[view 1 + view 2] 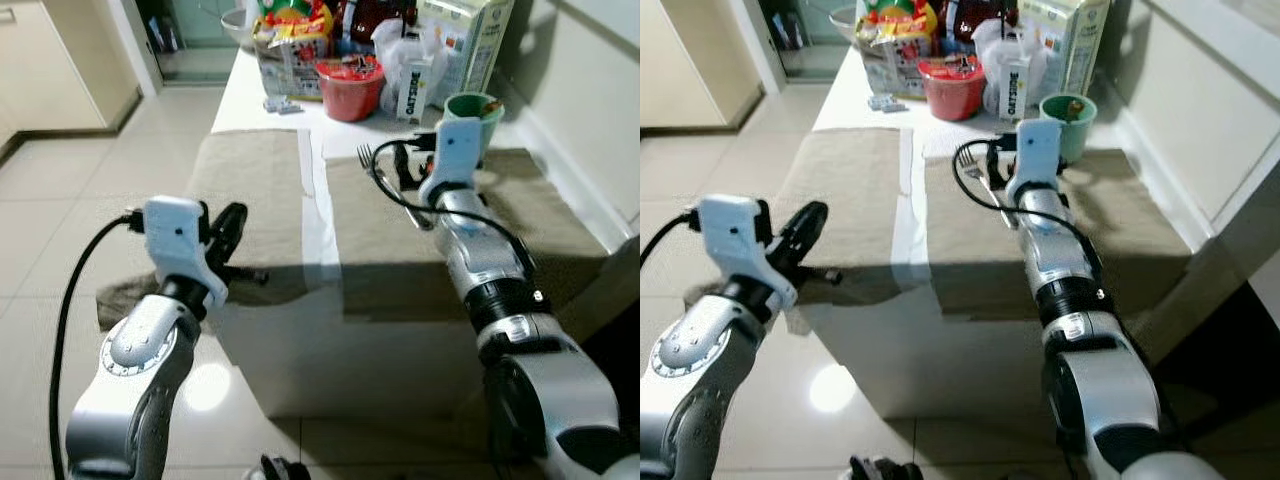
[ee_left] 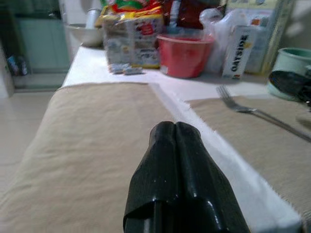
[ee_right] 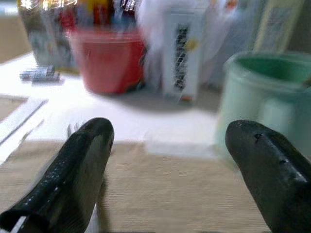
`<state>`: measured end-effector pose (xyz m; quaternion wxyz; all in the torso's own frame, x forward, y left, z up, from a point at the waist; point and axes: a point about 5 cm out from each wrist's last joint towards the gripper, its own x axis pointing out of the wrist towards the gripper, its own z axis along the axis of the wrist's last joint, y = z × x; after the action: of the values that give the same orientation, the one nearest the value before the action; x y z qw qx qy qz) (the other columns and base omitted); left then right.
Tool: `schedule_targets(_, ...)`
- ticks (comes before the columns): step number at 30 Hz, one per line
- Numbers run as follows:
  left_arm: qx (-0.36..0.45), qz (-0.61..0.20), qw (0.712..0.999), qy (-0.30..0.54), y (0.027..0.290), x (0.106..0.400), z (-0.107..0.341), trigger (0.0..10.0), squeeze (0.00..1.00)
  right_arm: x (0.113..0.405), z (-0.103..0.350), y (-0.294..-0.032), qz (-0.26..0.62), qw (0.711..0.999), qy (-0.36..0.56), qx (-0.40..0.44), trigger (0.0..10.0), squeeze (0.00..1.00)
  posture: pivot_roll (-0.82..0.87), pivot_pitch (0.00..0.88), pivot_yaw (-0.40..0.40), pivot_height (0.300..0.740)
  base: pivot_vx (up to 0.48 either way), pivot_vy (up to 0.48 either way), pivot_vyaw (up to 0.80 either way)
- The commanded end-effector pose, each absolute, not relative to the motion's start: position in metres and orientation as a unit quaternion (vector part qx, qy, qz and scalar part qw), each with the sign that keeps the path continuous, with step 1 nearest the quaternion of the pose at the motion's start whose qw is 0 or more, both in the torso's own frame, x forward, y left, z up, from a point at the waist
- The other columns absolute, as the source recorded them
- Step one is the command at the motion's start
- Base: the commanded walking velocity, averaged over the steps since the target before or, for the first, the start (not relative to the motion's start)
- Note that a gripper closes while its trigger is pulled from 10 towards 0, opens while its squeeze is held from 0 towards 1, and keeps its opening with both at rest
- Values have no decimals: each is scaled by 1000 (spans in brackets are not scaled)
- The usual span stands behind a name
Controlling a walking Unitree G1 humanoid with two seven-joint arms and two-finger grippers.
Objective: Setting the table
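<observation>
Two beige placemats lie side by side on a white table: the left placemat and the right placemat. A silver fork lies on the right mat's far left part. A pale green mug stands just beyond that mat. My right arm reaches over the right mat, and its gripper is open with nothing between the fingers, low over the mat and facing the mug. My left gripper is shut and empty, held at the near edge of the left mat.
At the table's far end stand a red bowl, an Oatside carton, snack bags and a tall box. A wall runs along the right side. Tiled floor lies to the left.
</observation>
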<state>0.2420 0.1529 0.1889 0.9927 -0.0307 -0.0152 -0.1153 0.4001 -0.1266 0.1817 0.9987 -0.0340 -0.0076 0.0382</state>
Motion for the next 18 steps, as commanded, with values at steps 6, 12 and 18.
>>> schedule_targets(6,-30,-100,994,-14,155,229,195,10000,0,408,181,-107,71,997,33,-10,10000,0,80,114,59,740,0,0,0)
schedule_targets(12,-42,-96,994,-26,153,223,204,10000,0,405,165,-103,70,995,74,1,10000,0,96,125,56,740,0,0,0)
schedule_targets(18,-40,-95,994,-25,156,220,207,10000,0,405,160,-109,46,995,85,-4,10000,0,103,135,66,740,0,0,0)
